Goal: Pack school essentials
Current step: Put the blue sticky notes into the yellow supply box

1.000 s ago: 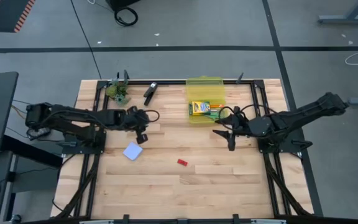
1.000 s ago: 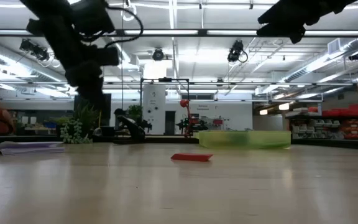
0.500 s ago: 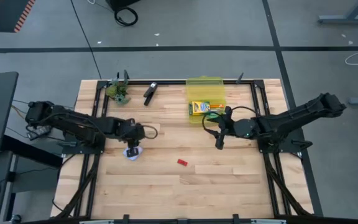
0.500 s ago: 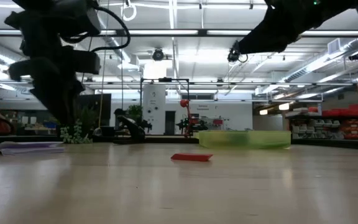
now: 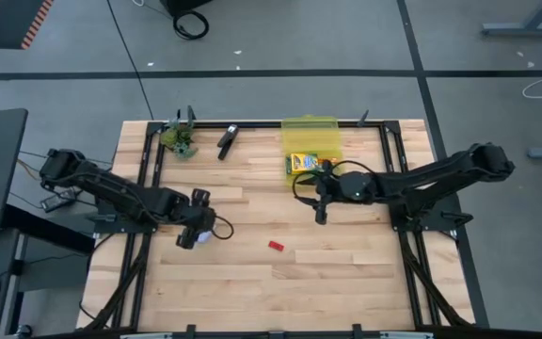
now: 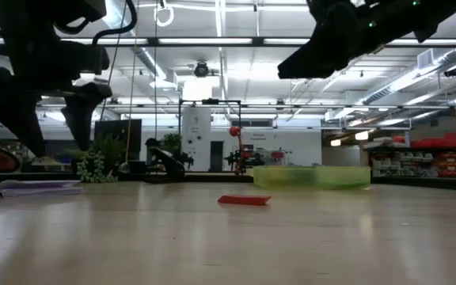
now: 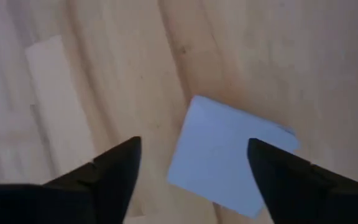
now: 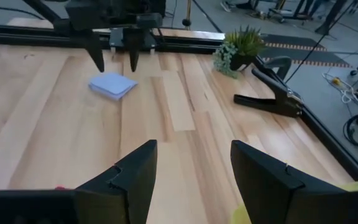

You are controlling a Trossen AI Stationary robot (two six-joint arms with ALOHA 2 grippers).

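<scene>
Red piece: the tiny red piece (image 5: 276, 246) lay alone on the table (image 5: 346, 282) nearest the front, between the arms, untouched.
Pad: the light-blue square pad (image 7: 229, 155) lay flat left of centre, directly under the left gripper (image 7: 191, 165).
Grasp advice: the fingers straddled one pad corner; a square, low descent would probably be needed to pinch so thin an edge.
Left arm: reached in from the left, wrist pointing down, fingers spread.
Right gripper (image 5: 321, 209): hung mid-table, fingers apart, holding nothing.
Box: the yellow-green crayon box (image 5: 303, 163) sat farther back in the translucent yellow bin (image 5: 310, 127).
</scene>
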